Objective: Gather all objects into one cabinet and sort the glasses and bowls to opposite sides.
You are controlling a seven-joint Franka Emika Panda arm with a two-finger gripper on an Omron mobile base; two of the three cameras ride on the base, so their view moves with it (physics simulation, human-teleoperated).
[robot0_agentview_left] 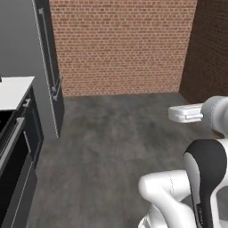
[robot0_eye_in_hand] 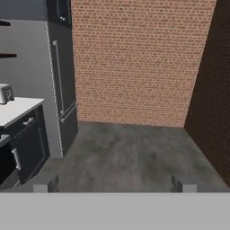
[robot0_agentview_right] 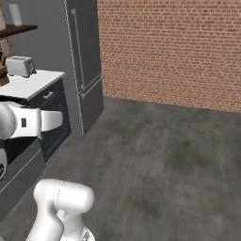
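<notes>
Right base view, toaster (robot0_agentview_right: 19, 66), counter (robot0_agentview_right: 33, 81), shelf (robot0_agentview_right: 16, 30)

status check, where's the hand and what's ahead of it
Hand open, holding nothing, fingertips wide apart. Facing brick wall across bare grey floor. Tall dark fridge, counter with toaster off to the side.

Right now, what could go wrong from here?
1. The open gripper holds nothing and faces bare floor and brick wall, so time may be lost searching for the cups.
2. Turning left, the arm could clip the fridge or the counter with the toaster.
</notes>
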